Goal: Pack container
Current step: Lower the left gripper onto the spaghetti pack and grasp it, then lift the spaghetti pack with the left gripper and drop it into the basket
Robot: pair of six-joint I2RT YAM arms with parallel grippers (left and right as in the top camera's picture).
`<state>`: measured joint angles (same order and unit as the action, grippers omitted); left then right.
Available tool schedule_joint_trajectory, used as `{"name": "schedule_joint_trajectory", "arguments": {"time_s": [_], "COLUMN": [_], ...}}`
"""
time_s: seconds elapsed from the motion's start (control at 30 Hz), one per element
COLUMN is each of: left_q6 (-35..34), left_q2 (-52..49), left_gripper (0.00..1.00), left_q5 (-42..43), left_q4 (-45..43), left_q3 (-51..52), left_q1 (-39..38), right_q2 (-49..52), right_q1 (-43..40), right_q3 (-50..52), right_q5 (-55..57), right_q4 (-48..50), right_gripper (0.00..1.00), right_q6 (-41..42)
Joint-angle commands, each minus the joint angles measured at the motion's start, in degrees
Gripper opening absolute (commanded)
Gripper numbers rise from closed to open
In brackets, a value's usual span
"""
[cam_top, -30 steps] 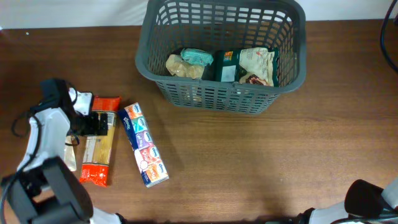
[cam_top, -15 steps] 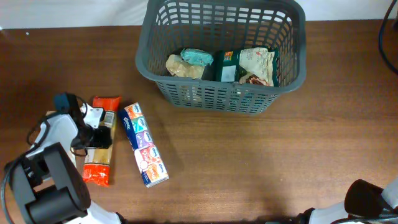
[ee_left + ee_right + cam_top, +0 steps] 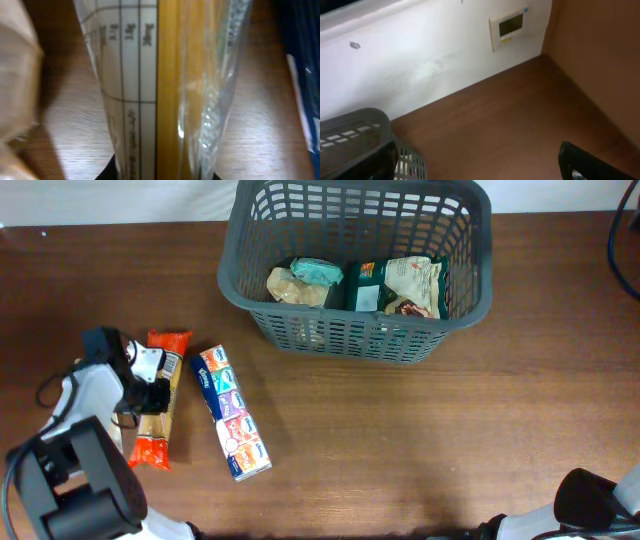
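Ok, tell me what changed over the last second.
The left fingers slid down the long clear plastic spaghetti packet with orange-red ends and closed on it, shifting it slightly. The dark grey slotted plastic basket, its contents and the blue tissue multipack stayed put.

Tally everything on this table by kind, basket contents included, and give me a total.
Basket: 1
Packets inside it: 4 (beige packet, teal packet, dark green packet, white bag)
Spaghetti packet: 1
Tissue pack: 1
Tan packet, partly seen: 1
Total: 8
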<state>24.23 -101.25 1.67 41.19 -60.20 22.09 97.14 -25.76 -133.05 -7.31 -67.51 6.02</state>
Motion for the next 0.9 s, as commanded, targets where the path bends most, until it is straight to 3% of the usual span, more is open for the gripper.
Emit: {"name": "schedule_joint_trajectory", "arguments": {"time_s": [0.0, 0.2, 0.4, 0.5, 0.63, 0.87], "left_q6": [0.1, 0.1, 0.0, -0.3, -3.1, -1.7], "left_q2": [-0.8, 3.2, 3.5, 3.5, 2.6, -2.4], "left_gripper": [0.02, 0.02, 0.02, 0.01, 0.02, 0.02], "left_q5": [-7.0, -3.4, 20.9, 34.0, 43.1, 51.7], "left_q4": [1.6, 3.3, -3.8, -14.2, -24.2, -25.5], "left_q3": [-8.6, -32.0, -50.9, -52.6, -52.6, -52.6], "left_q1": [0.0, -0.9, -5.2, -9.9, -18.4, -33.3], "right_q2": [0.1, 0.1, 0.1, 0.0, -1.1, -8.7], "right_q1": [-0.2, -0.2, -0.1, -0.1, -0.1, -0.1], "right_q3": [-0.1, -0.1, -0.1, -0.2, -0.2, -0.2], "right_q5": [0.7, 0.7, 0.6, -1.1, -17.0, -34.7], "right_q4": [-0.3, -1.4, -3.4, -4.3, -6.0, -6.1], "right_gripper": [0.99, 0.99, 0.99, 0.99, 0.99, 0.99], "right_q6": [-0.1, -0.1, -0.1, -2.1, -14.4, -23.6]}}
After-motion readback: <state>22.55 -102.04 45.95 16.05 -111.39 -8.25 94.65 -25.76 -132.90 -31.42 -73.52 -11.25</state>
